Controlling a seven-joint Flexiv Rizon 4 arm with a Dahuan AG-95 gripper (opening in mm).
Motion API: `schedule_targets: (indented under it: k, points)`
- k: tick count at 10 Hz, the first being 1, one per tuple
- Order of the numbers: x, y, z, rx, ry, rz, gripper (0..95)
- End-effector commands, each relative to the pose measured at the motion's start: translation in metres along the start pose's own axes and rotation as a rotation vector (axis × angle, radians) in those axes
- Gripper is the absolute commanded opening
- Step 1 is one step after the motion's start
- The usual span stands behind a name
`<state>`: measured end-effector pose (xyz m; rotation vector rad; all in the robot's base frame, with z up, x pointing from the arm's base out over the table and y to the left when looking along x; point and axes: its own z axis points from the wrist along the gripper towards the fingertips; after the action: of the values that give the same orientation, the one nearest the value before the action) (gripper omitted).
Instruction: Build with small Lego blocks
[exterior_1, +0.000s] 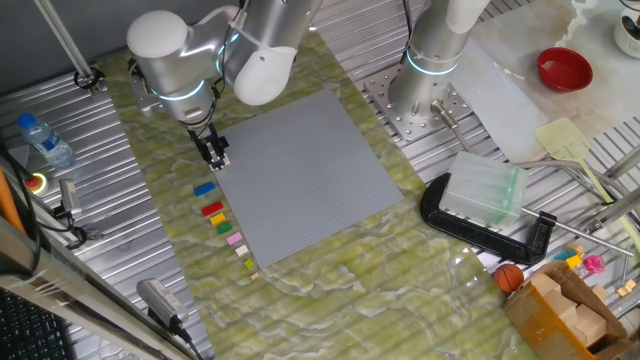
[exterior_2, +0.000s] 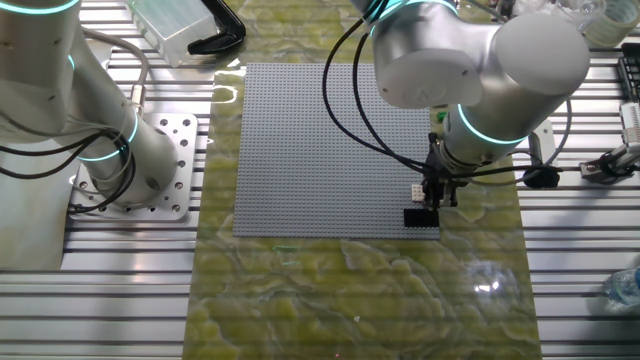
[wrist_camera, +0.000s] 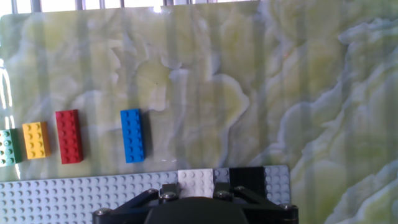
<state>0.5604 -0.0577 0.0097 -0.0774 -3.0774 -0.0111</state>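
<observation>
1. Hand view shows the gripper (wrist_camera: 198, 200) low over the near edge of the grey baseplate (wrist_camera: 74, 198); its two fingertips are in frame, apart.
2. Directly ahead of the gripper, a white block (wrist_camera: 196, 178) and a black block (wrist_camera: 246, 177) sit on the baseplate edge, with a narrow grey strip between them.
3. On the green marbled mat (wrist_camera: 261, 81), just beyond the baseplate edge, lies a blue block (wrist_camera: 132, 135).
4. Further along the same row lie a red block (wrist_camera: 68, 136), a yellow block (wrist_camera: 35, 140) and a green block (wrist_camera: 7, 147), the green one cut off by the frame edge.
5. One fixed view shows the row continuing with a pink block (exterior_1: 236, 239) beside the baseplate's side.
6. A second robot arm (exterior_1: 440, 45) stands on its base beyond the baseplate.
</observation>
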Motion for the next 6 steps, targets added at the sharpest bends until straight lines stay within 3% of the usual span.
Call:
schedule_targets:
  k: [1,6]
  points:
    - [-0.0007,0.0002,0.0017,0.0,0.016,0.008,0.0]
    - [-0.0001,0.0002,0.0015,0.001,0.028,0.01,0.0]
